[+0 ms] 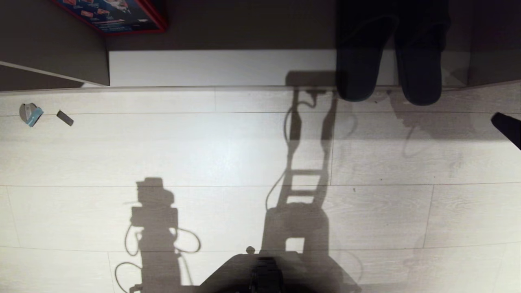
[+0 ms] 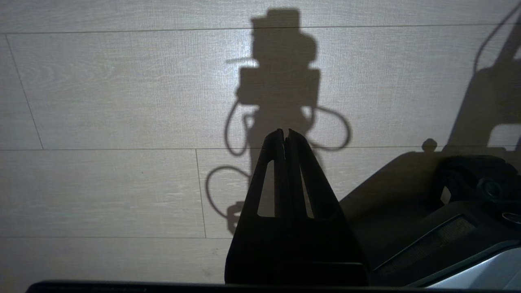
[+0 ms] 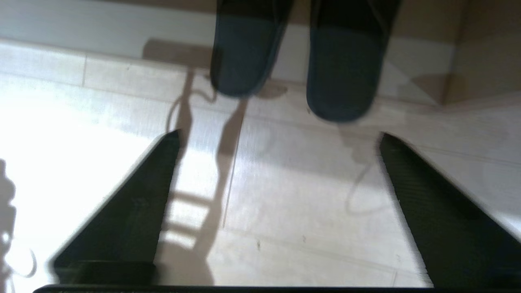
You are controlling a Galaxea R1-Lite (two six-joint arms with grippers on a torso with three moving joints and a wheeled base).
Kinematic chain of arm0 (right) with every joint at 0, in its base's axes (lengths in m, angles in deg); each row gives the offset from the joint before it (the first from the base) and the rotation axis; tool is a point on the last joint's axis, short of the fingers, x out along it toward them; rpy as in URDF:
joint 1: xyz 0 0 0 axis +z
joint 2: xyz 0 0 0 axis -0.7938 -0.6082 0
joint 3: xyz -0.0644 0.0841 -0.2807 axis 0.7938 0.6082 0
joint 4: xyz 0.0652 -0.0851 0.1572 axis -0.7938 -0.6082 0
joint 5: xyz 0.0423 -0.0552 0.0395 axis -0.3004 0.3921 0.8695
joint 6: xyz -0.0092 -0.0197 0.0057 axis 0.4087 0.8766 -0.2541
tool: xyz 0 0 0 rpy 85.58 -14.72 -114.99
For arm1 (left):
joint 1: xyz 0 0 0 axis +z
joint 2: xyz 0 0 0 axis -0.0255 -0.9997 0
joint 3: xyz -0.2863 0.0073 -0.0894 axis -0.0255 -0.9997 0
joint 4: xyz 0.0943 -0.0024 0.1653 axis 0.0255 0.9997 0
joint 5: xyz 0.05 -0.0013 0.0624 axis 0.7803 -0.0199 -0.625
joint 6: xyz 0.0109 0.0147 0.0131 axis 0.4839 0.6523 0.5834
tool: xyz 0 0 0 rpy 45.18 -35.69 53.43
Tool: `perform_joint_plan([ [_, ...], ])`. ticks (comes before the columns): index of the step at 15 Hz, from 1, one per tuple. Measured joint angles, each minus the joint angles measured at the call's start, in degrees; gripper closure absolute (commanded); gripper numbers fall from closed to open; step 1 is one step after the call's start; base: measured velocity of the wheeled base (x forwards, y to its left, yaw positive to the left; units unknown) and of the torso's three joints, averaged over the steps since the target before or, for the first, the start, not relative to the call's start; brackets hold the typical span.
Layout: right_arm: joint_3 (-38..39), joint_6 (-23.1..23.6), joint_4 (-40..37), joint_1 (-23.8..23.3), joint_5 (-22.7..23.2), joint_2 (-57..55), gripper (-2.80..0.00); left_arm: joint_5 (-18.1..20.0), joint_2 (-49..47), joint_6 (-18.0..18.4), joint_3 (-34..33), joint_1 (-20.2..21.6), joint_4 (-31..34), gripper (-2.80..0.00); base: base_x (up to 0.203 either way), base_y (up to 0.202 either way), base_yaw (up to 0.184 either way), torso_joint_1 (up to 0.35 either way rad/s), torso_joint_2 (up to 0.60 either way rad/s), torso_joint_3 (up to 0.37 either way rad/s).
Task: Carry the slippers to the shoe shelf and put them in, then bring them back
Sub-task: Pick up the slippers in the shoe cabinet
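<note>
Two dark navy slippers [image 1: 360, 69] [image 1: 421, 73] lie side by side on the pale base board [image 1: 220, 67] of the shoe shelf, at the top right of the head view. Their rounded ends stick out over the floor planks. In the right wrist view the slippers [image 3: 244, 53] [image 3: 344, 69] lie just ahead of my right gripper [image 3: 280, 135], which is open and empty above the floor, short of them. One of its fingers [image 1: 506, 125] shows at the head view's right edge. My left gripper [image 2: 285, 132] hangs shut and empty over the floor beside my base.
A grey-brown panel [image 1: 53, 61] of the unit stands at the left of the shelf, with a red-edged printed board [image 1: 114, 14] behind it. A small blue-grey object [image 1: 29, 114] and a dark chip [image 1: 64, 118] lie on the floor at left. My base [image 1: 264, 272] is at the bottom.
</note>
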Motion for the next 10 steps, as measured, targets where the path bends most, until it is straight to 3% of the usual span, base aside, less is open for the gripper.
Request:
perform_joint_plan([
  [5, 3.45, -0.12, -12.81, -0.74, -1.99, 15.39, 0.0, 0.0, 0.0, 0.0, 0.0, 0.0, 0.02, 0.0, 0.0, 0.0, 0.0, 0.0, 0.0, 0.0],
  [10, 9.49, -1.14, -16.97, -8.1, -1.74, 27.86, 0.0, 0.0, 0.0, 0.11, 0.0, 0.0, 0.0, 0.0, 0.0, 0.0, 0.0, 0.0, 0.0, 0.0],
])
